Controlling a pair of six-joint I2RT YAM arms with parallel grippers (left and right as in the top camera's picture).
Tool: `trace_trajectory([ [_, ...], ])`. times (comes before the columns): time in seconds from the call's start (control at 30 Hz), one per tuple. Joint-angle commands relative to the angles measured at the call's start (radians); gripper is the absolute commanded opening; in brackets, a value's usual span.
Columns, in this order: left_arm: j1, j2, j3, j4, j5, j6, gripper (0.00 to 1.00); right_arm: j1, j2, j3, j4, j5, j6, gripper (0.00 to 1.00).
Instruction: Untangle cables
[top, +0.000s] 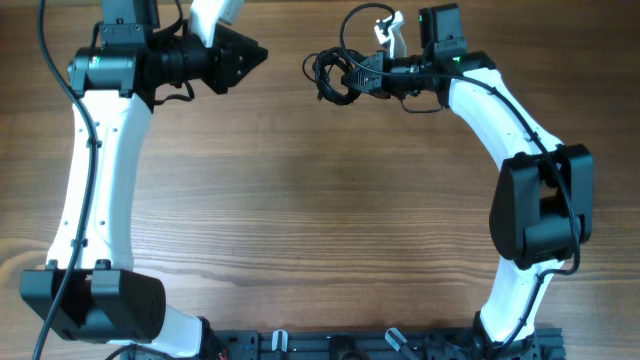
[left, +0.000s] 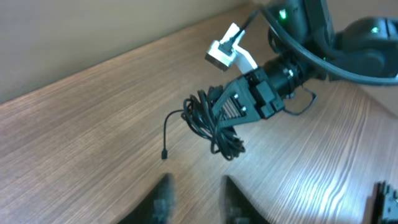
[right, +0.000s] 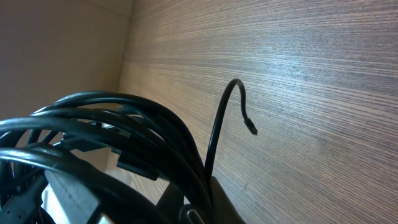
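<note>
One coil of cables (top: 335, 75) | in right jaws | tail (left: 165, 134) toward left arm (top: 100, 170)

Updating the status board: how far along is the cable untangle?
Done: nothing looks freed; the cables are one open coil. In hand: the right gripper is shut on that coil, with one loose end hanging in the air above the wood. The left gripper is open, empty and short of the bundle. Left: all of the pulling apart.

Overhead looks down; both wrist views share the cables (left: 208, 124), right's closest.
</note>
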Motion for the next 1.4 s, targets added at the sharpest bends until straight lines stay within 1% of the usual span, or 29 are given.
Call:
trace_trajectory([
  [0.0,-0.035,-0.004,0.011,-0.013,0.009,0.053,0.39,0.002,0.011,0.003,0.005,-0.050,-0.003,0.04],
  [0.13,-0.082,0.022,0.010,0.007,-0.002,0.078,0.39,0.005,0.011,0.003,0.006,-0.077,-0.003,0.04],
  [0.17,-0.090,0.031,0.010,0.011,-0.008,0.078,0.38,0.005,0.011,0.003,0.006,-0.079,-0.003,0.04],
  [0.23,-0.111,0.063,0.010,0.025,-0.069,0.077,0.31,0.005,0.011,0.003,0.006,-0.079,-0.003,0.04],
  [0.3,-0.134,0.100,0.010,0.037,-0.125,0.071,0.28,0.005,0.011,0.003,0.006,-0.086,-0.003,0.04],
  [0.43,-0.171,0.154,0.010,0.081,-0.134,0.070,0.27,0.005,0.011,0.003,0.008,-0.093,-0.003,0.04],
  [0.67,-0.221,0.155,0.010,0.150,-0.137,0.043,0.26,0.005,0.011,0.003,0.010,-0.093,-0.007,0.04],
  [0.7,-0.224,0.155,0.010,0.153,-0.138,0.040,0.24,0.005,0.011,0.003,0.010,-0.093,-0.007,0.04],
  [0.8,-0.225,0.156,0.010,0.169,-0.199,-0.011,0.09,0.005,0.011,0.003,0.010,-0.093,-0.007,0.04],
  [0.87,-0.225,0.156,0.010,0.175,-0.251,-0.036,0.04,0.005,0.011,0.003,0.010,-0.093,-0.007,0.04],
  [0.93,-0.225,0.156,0.010,0.177,-0.311,-0.040,0.04,0.005,0.011,0.003,0.010,-0.093,-0.007,0.04],
  [0.97,-0.225,0.156,0.010,0.186,-0.339,-0.063,0.04,0.005,0.011,0.003,0.010,-0.093,-0.008,0.04],
  [1.17,-0.230,0.155,0.010,0.201,-0.354,-0.105,0.04,0.005,0.011,0.003,0.010,-0.093,-0.011,0.04],
  [1.2,-0.233,0.155,0.010,0.199,-0.352,-0.111,0.04,0.005,0.011,0.003,0.010,-0.092,-0.011,0.08],
  [1.23,-0.238,0.155,0.010,0.197,-0.353,-0.111,0.04,0.005,0.011,0.003,0.008,-0.083,-0.010,0.19],
  [1.27,-0.241,0.155,0.010,0.195,-0.353,-0.111,0.04,0.005,0.011,0.003,0.005,-0.070,-0.010,0.35],
  [1.3,-0.248,0.155,0.010,0.190,-0.353,-0.112,0.04,0.005,0.011,0.003,-0.001,-0.051,0.001,0.44],
  [1.37,-0.259,0.154,0.010,0.190,-0.353,-0.138,0.04,0.005,0.011,0.003,-0.003,-0.039,0.008,0.54],
])
